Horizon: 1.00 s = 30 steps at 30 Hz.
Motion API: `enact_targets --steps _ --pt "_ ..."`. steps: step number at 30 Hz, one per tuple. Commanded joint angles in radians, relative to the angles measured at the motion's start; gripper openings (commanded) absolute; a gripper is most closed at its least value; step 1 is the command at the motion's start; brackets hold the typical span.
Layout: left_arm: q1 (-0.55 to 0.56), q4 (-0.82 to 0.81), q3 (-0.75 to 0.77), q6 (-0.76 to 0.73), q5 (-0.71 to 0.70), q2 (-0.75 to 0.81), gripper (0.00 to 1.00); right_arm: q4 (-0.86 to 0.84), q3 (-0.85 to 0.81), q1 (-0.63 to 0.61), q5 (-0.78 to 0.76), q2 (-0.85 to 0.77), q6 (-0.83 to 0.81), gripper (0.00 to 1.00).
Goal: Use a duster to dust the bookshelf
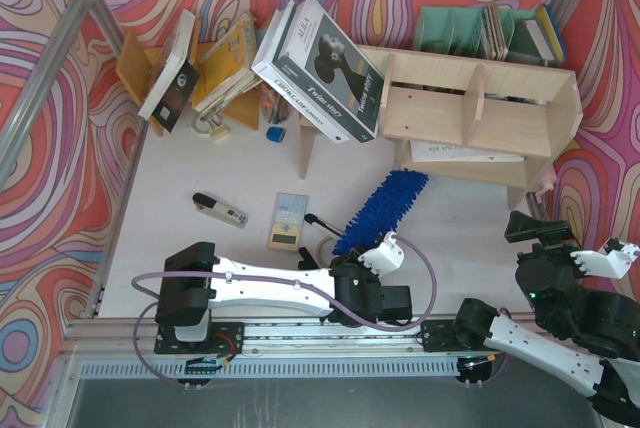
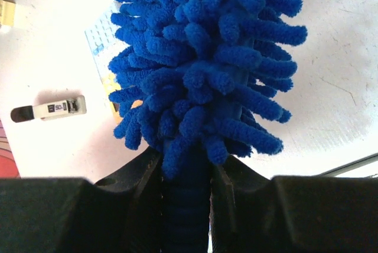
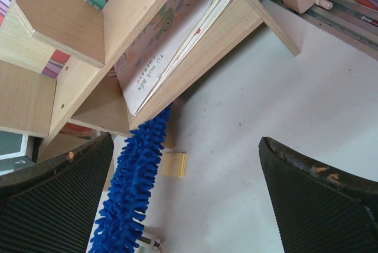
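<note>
Ahead of the left end effector [image 2: 186,173], bare white tabletop [image 1: 240,163] runs to the pale plywood bookshelf [image 1: 470,113]. The shelf's lower board edge lies just beside the far tip of the duster [image 1: 385,210], though I cannot tell whether they touch. That end effector is clamped tight on the duster's slim blue handle, and the fluffy, stubby-stranded head slants away to its right toward the shelf. The right end effector [image 3: 186,146] has its ribbed black fingers spread wide with nothing between them, and there is open tabletop beneath.

Black-and-white box [image 1: 322,70] stands tilted; stapler [image 1: 220,211] lies near calculator [image 1: 287,220]; green file holder [image 1: 455,30] at back.
</note>
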<state>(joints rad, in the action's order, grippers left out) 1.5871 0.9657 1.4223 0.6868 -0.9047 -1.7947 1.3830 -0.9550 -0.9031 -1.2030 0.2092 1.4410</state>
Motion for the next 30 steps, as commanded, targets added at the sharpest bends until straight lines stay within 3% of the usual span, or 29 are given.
enact_targets --steps 1,7,11,16,23,30 --pt "-0.043 -0.016 -0.044 0.024 0.03 0.041 0.0 0.03 0.007 -0.004 -0.017 -0.017 0.019 0.99" --pt "-0.047 -0.039 -0.078 0.018 0.178 -0.006 0.0 0.03 0.006 -0.005 -0.017 -0.017 0.019 0.99" --pt "-0.047 -0.056 -0.103 0.024 0.194 0.001 0.0 0.031 0.007 -0.004 -0.017 -0.017 0.019 0.99" --pt "-0.046 -0.035 -0.072 0.032 0.112 0.005 0.0 0.03 0.007 -0.004 -0.016 -0.017 0.019 0.99" --pt "-0.015 -0.068 -0.057 0.03 -0.107 0.09 0.0 0.03 0.007 -0.004 -0.016 -0.016 0.019 0.99" --pt "-0.009 -0.205 -0.106 -0.063 -0.12 0.118 0.0 0.03 0.007 -0.004 -0.016 -0.017 0.019 0.99"
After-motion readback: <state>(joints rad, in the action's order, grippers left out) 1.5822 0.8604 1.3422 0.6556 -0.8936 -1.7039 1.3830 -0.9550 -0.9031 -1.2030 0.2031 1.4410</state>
